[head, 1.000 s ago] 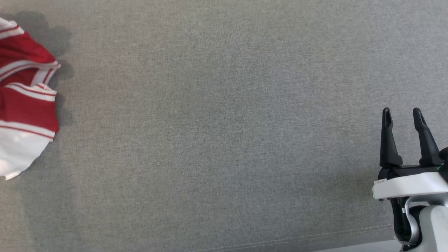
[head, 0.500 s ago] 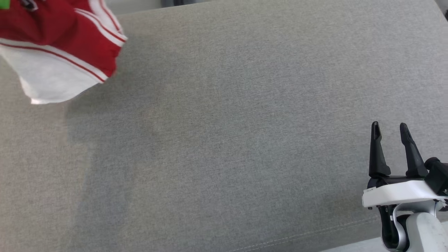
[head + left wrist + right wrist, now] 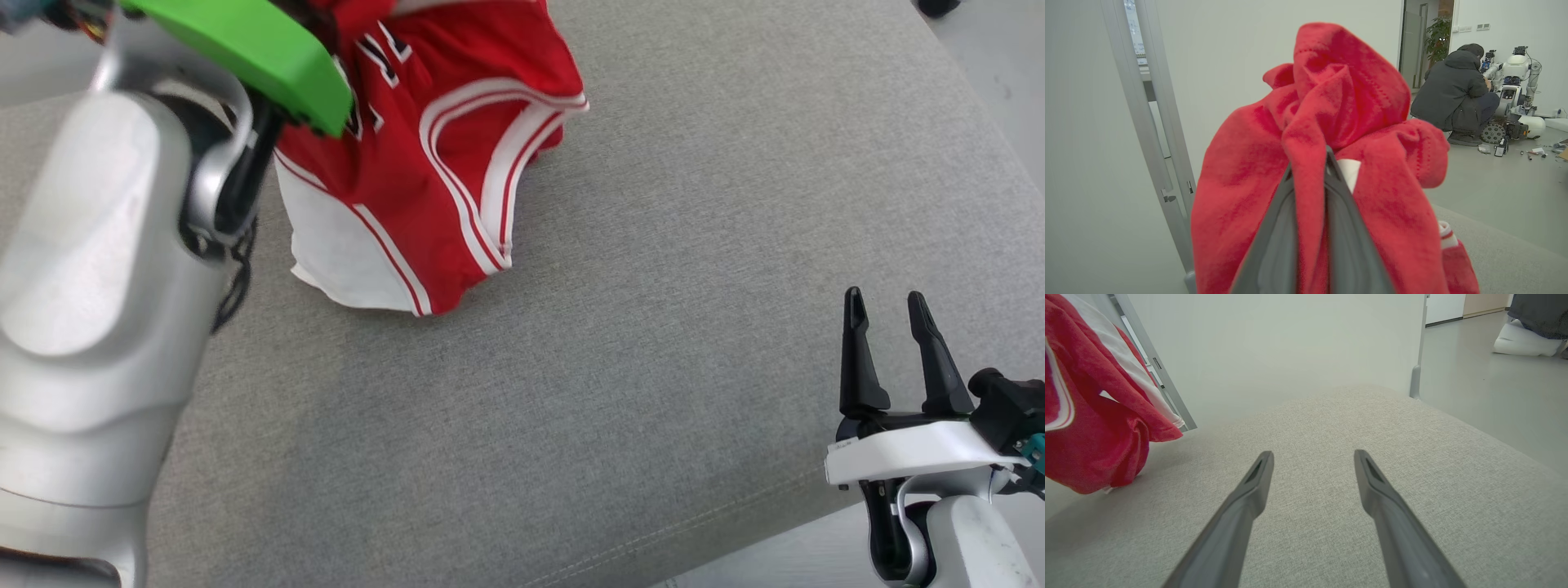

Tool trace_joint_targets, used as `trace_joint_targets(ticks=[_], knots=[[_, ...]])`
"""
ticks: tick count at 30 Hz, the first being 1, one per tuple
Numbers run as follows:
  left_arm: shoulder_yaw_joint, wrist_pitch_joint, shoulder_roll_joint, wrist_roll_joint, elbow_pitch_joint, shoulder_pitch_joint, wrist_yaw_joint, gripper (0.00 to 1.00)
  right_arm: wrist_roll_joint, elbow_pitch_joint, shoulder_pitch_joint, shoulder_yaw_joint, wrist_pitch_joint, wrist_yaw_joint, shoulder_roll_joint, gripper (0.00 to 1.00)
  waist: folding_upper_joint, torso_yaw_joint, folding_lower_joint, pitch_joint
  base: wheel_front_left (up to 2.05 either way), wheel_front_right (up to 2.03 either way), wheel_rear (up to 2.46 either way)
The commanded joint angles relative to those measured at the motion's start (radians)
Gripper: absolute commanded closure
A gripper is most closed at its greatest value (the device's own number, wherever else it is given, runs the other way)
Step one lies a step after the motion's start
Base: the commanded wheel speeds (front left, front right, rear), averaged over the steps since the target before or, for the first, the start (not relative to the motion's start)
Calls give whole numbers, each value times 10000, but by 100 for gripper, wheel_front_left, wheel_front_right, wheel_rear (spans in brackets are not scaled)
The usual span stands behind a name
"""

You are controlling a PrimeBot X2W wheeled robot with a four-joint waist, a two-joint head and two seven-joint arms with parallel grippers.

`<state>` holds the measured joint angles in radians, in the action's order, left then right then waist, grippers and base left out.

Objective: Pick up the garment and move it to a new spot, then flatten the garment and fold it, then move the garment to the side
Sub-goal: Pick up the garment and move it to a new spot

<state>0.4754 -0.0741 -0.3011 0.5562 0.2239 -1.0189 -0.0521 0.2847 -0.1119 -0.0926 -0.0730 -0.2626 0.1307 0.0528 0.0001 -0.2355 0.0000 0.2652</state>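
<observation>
The garment (image 3: pixel 441 155) is a red jersey with white trim. It hangs bunched from above at the head view's upper left, and its lower end reaches the grey cushion (image 3: pixel 669 245). My left arm (image 3: pixel 98 269), with its green wrist cover (image 3: pixel 245 41), stands in front of it. In the left wrist view my left gripper (image 3: pixel 1327 152) is shut on a fold of the garment (image 3: pixel 1339 90). My right gripper (image 3: pixel 890 306) stands open and holds nothing at the lower right, well apart from the cloth. In the right wrist view the right gripper (image 3: pixel 1312 457) points over the cushion, with the garment (image 3: pixel 1094 433) at its left.
The cushion's (image 3: pixel 1331 416) stitched front edge runs along the lower right, with floor (image 3: pixel 996 82) beyond its right side. A metal frame post (image 3: pixel 1155 122) and a white wall stand behind. A person (image 3: pixel 1453 94) crouches by another robot (image 3: pixel 1515 81) far off.
The head camera has swung, so the whole picture shifted. My left arm has come into view, and the hanging garment now shows nearer the cushion's middle. The right gripper stays open.
</observation>
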Motion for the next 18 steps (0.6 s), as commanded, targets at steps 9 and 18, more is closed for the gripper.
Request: trace_joint_targets(ticks=[9,18], knots=[[830,1174,852,347,1454,3048,206,100,108,-45,20,184,-32,3,-24,0,-1,-353,0,67,0,0,0],[1583,2222,1403,95,2626,4071,-124,0,-18,-153,29,289,-31,3,-22,0,-1,1,0,-278,0,0,0]])
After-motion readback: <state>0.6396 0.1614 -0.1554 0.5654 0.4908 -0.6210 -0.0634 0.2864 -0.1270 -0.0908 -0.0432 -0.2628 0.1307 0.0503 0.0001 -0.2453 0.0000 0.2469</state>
